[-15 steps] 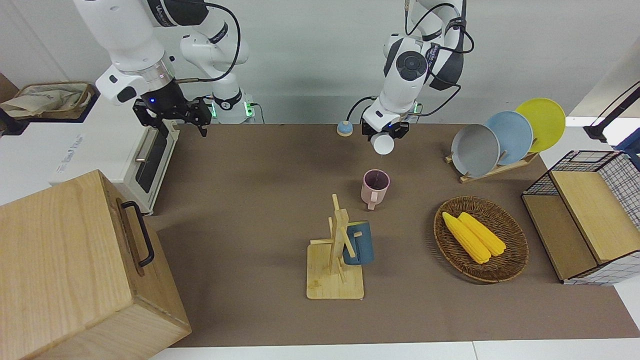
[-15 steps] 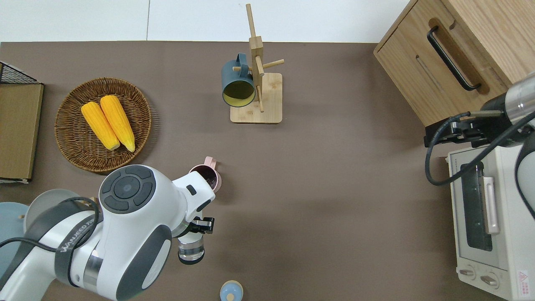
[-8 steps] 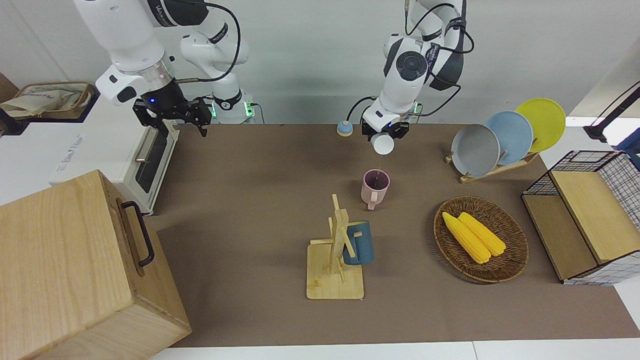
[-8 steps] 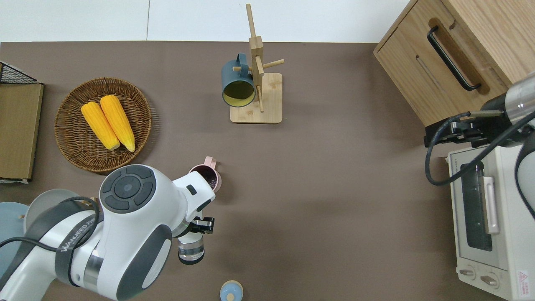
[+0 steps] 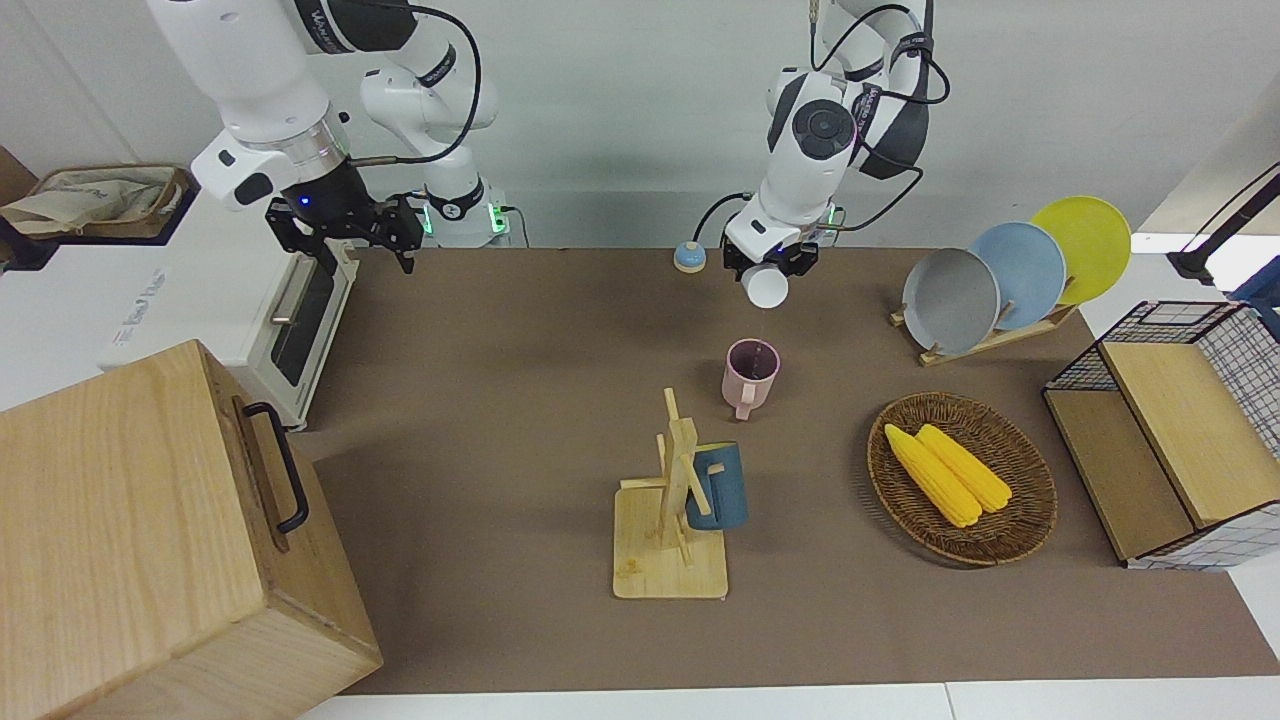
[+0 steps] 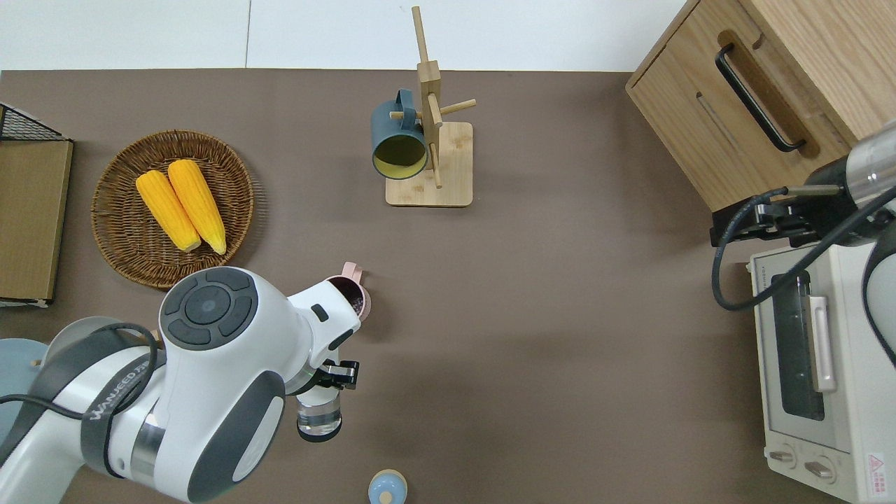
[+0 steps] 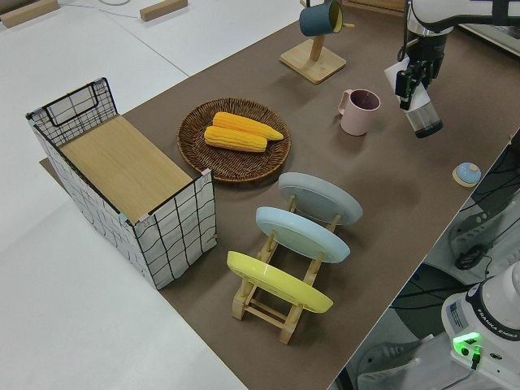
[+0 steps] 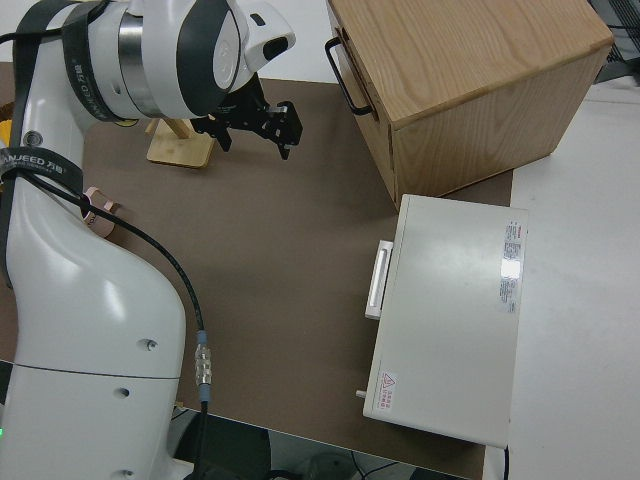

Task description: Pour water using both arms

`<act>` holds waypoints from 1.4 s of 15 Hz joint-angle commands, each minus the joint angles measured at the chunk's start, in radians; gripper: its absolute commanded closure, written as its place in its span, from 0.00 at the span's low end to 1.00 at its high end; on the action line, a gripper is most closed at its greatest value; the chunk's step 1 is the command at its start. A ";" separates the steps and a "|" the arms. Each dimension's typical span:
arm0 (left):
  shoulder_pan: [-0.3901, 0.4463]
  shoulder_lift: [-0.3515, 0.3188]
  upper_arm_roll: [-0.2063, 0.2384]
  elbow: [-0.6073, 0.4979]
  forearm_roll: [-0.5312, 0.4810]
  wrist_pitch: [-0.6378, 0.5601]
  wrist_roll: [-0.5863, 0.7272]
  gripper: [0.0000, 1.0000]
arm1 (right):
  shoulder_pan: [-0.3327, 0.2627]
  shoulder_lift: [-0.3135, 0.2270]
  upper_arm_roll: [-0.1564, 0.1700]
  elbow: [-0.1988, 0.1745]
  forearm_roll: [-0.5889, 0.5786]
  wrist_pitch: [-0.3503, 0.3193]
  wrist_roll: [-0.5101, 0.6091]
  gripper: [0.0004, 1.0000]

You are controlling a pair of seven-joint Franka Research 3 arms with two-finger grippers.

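One pink mug (image 5: pixel 750 373) was your landmark. Your right gripper (image 5: pixel 345 232) sat parked, jaws apart. Your left gripper (image 5: pixel 768 262) clamped a tilted clear bottle (image 6: pixel 319 416) so water (image 5: pixel 762 322) threaded down into that mug.

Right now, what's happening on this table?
The left end effector holds a clear bottle tipped toward the pink mug, which stands upright on the brown table. A very thin stream of water runs down into the mug. The bottle's blue cap sits on the table nearer to the robots. The right arm is parked, its end effector open and empty.
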 commanded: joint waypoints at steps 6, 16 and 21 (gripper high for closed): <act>-0.009 0.028 0.013 0.060 -0.018 -0.058 -0.004 1.00 | -0.015 -0.017 0.007 -0.014 0.010 -0.001 -0.016 0.01; -0.008 0.029 0.013 0.060 -0.018 -0.086 -0.004 1.00 | -0.016 -0.017 0.007 -0.014 0.010 0.001 -0.016 0.01; -0.008 0.031 0.013 0.060 -0.018 -0.086 -0.005 1.00 | -0.015 -0.017 0.007 -0.014 0.010 0.001 -0.016 0.01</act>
